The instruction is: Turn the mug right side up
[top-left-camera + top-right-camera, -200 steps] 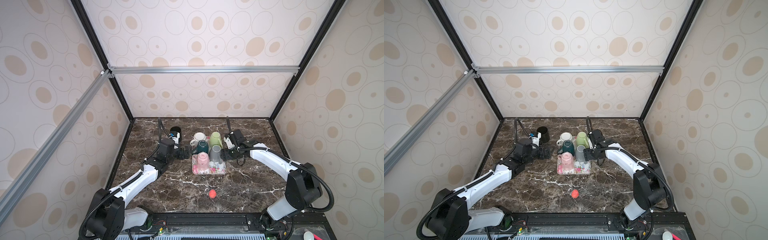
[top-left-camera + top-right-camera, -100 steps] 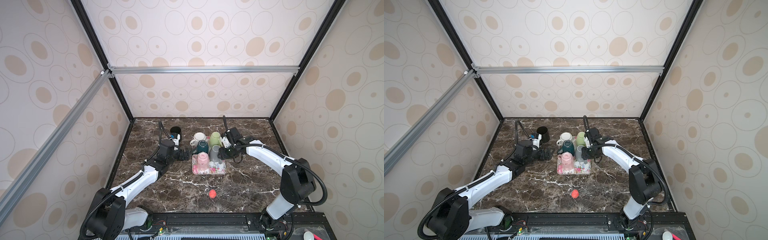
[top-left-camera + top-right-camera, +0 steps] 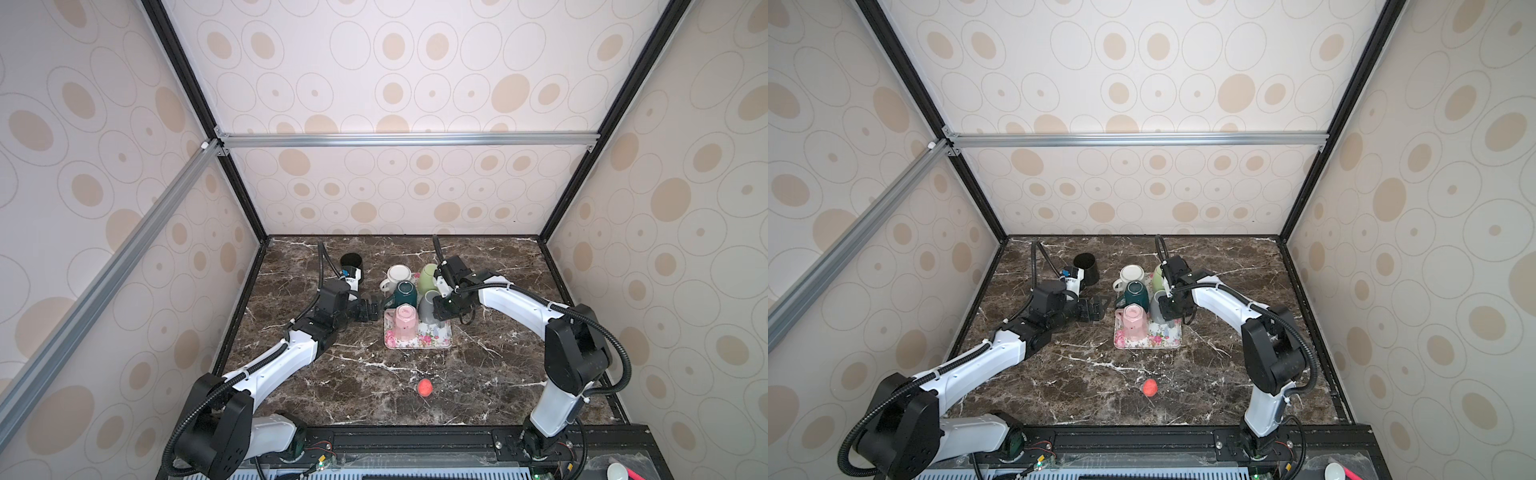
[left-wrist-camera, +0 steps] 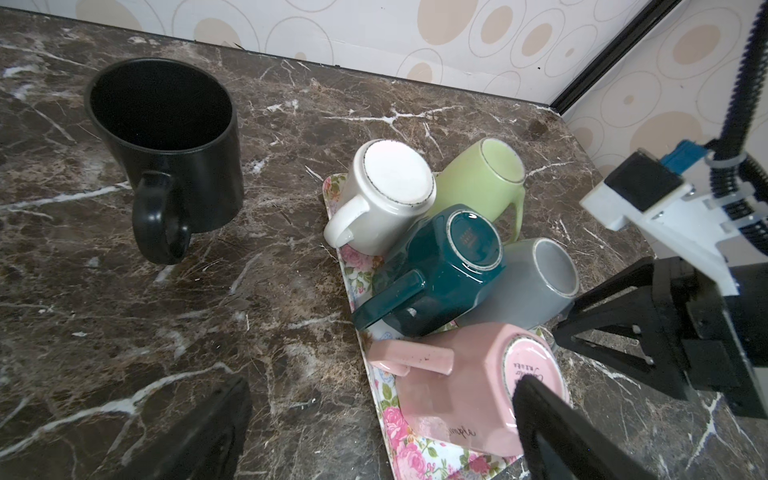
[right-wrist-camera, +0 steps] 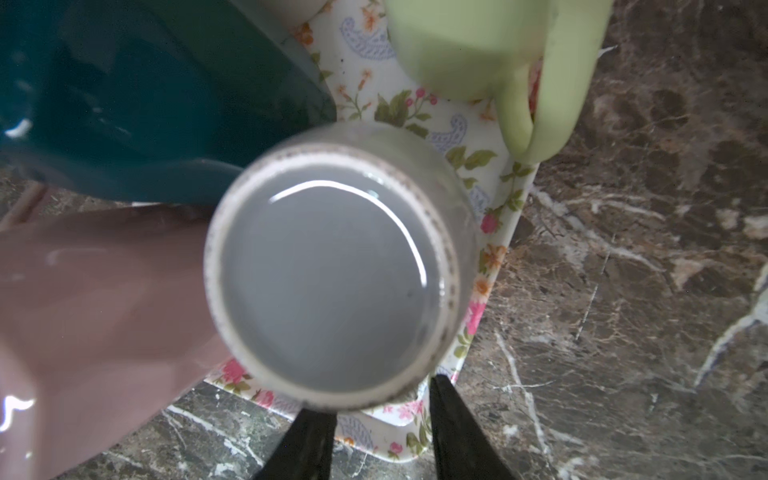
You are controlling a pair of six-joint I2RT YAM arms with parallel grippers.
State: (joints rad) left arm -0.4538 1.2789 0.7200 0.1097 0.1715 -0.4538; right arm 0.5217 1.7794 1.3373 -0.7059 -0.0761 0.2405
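One upside-down glossy grey mug

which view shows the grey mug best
The right wrist view: the grey mug fills the frame, its upturned base unobstructed. The left wrist view shows the grey mug from the side, partly behind the teal mug. Both top views show it small.

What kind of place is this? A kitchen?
Probably a robot test booth: a left arm and right arm at a marble table, metal-framed walls around it, mugs on a flowery tray.
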